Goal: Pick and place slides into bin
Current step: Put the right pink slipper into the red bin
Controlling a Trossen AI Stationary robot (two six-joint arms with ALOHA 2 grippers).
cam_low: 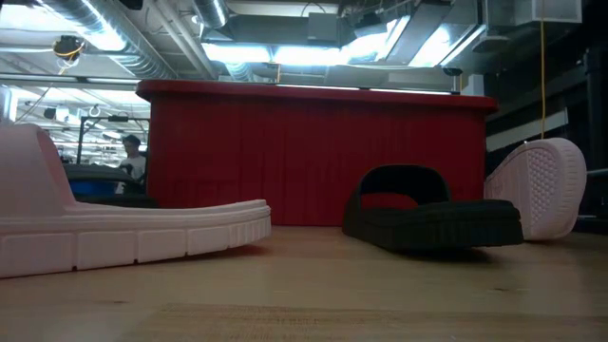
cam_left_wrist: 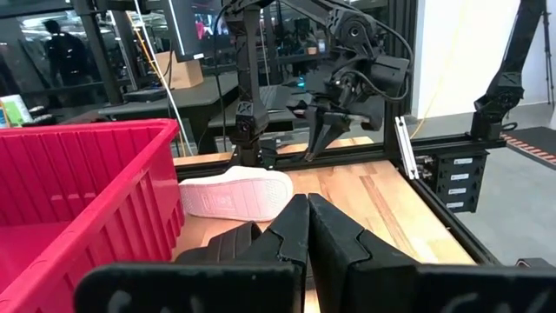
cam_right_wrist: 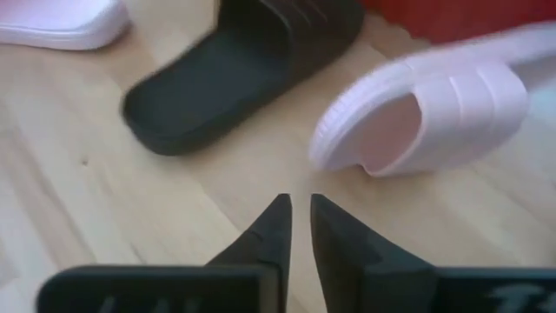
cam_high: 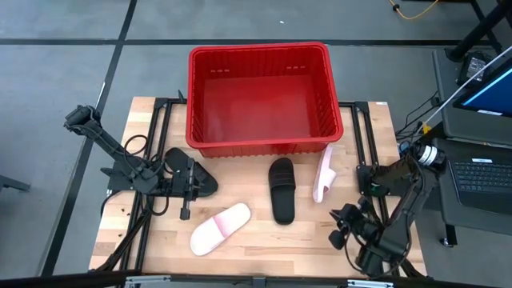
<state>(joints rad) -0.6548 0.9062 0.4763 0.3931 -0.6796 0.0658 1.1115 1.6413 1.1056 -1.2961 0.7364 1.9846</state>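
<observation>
Right gripper [cam_right_wrist: 295, 207], fingers slightly apart and empty, hovers just short of the tipped pink slide [cam_right_wrist: 434, 104], not yet lined up to grasp it; left gripper [cam_left_wrist: 306, 209] closed, waiting.

Our left gripper [cam_high: 210, 183] sits at nine o'clock, fingers [cam_left_wrist: 295, 228] pressed together; our right gripper [cam_right_wrist: 295, 217] hangs at four o'clock, fingers slightly parted.

Wooden table [cam_high: 264, 248]: slides [cam_high: 282, 189], bin [cam_high: 260, 144]

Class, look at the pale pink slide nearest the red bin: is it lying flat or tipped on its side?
Tipped: the pink slide stands on its edge, sole showing in the low view.
</observation>
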